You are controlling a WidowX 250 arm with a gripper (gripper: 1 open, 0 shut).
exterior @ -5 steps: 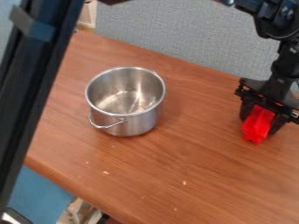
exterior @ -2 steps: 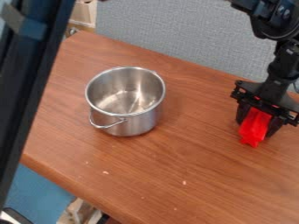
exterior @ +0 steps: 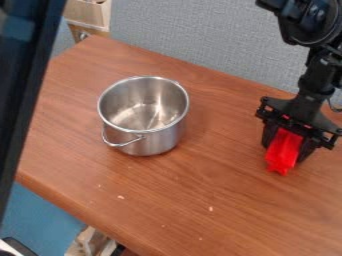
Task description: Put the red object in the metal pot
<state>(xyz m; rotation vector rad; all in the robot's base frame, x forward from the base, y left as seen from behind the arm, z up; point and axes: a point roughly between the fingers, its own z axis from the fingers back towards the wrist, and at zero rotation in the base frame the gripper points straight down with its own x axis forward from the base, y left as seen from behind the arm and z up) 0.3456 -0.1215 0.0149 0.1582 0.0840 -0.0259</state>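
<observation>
Camera view, looking down across a brown wooden table (exterior: 201,190) against a grey-blue wall (exterior: 201,30). Black robot arm (exterior: 314,40) comes down from the upper right, its gripper (exterior: 286,140) pointing straight down near the table's right edge. Jaws pressed in on the red object (exterior: 282,154), pinching it by its upper part; the block hangs roughly upright below the fingers, lower end at or just above the wood, contact there not clear. Metal pot (exterior: 143,115) sits left of centre, upright, mouth open, inside shiny and holding nothing visible; thin wire loop handle (exterior: 118,143) on its near-left side, lying low against the wall of the pot. Pot and red object well apart, bare tabletop between them. Small pale specks scattered on the wood in the foreground. Dark out-of-focus post (exterior: 24,110) runs diagonally down the left side, close to the lens, covering the table's left edge.
</observation>
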